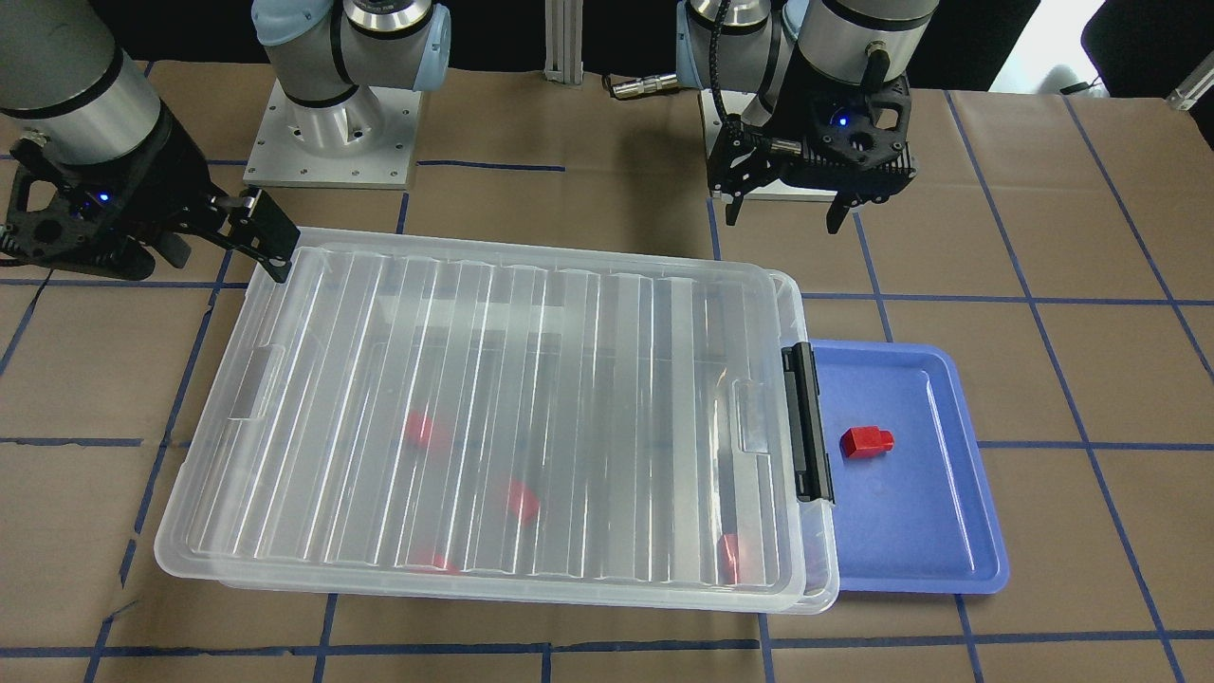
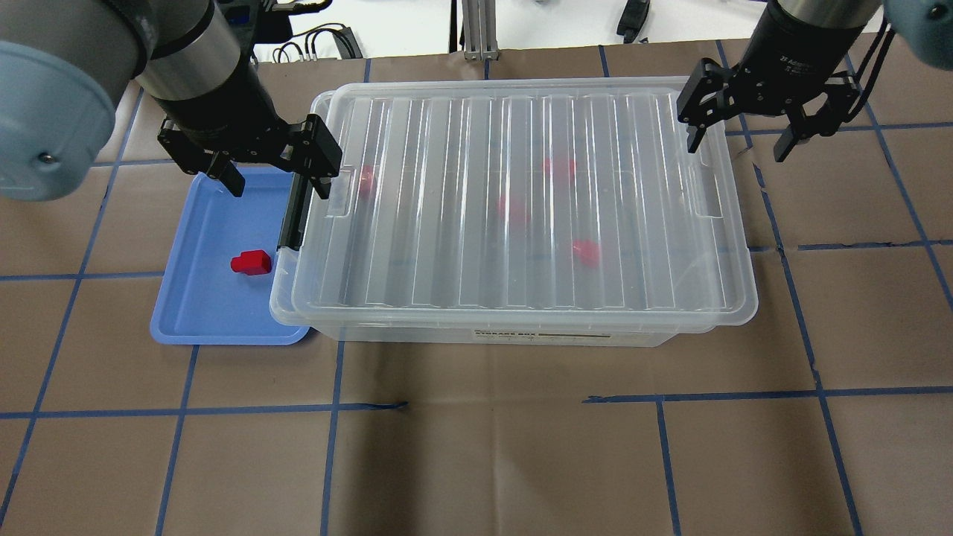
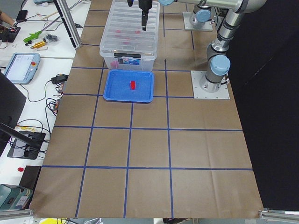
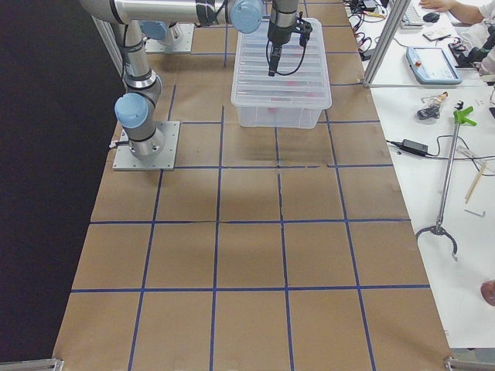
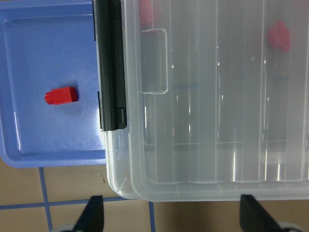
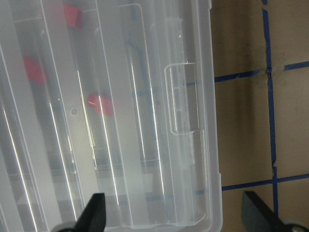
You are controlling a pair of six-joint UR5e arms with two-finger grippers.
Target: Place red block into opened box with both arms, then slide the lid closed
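Hovering left gripper (image 2: 279, 186): jaws stood apart, empty, over lid (image 2: 461, 246).
Right gripper (image 2: 735, 150): jaws apart, empty.
Red block (image 2: 251, 262): lay in blue tray (image 2: 201, 313) near left gripper.

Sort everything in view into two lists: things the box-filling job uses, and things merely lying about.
Job: red block, box, lid, left gripper, right gripper.
Lying about: blue tray, handheld screen, grabber tool.
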